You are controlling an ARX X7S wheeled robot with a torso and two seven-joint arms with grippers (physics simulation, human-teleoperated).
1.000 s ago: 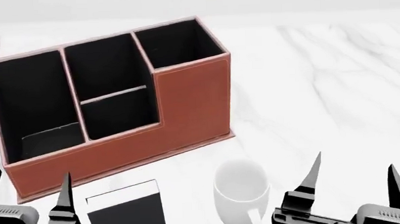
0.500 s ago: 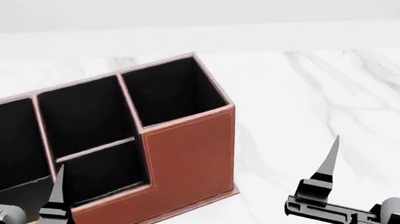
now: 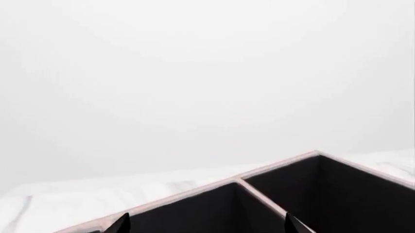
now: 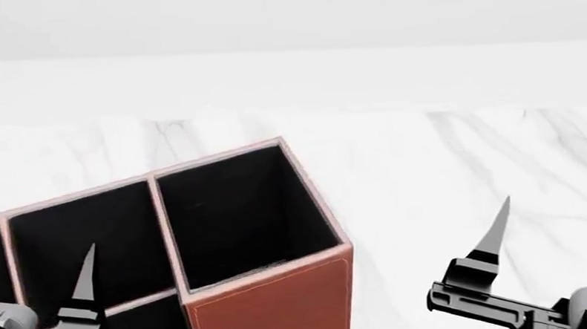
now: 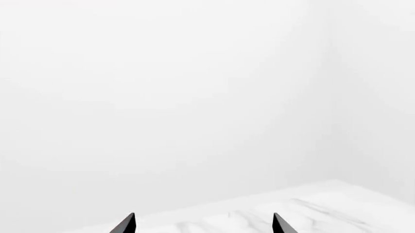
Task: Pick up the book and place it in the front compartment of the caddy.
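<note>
**Book not in hand, nothing placed**

Both claws empty. Left claw (image 4: pixel 32 295) with tips spread apart, hovering over the reddish-brown, black-lined leather-look caddy (image 4: pixel 270 303) on the white marbled desk (image 4: pixel 442 165). Right claw (image 5: pixel 202 224) likewise parted, over bare desk, well clear of the caddy. The black book is out of every view; where it lies cannot be told. Visible compartments look dark and empty. Judgement: pick-up not begun; locating, grasping and placing the book all remain.
</note>
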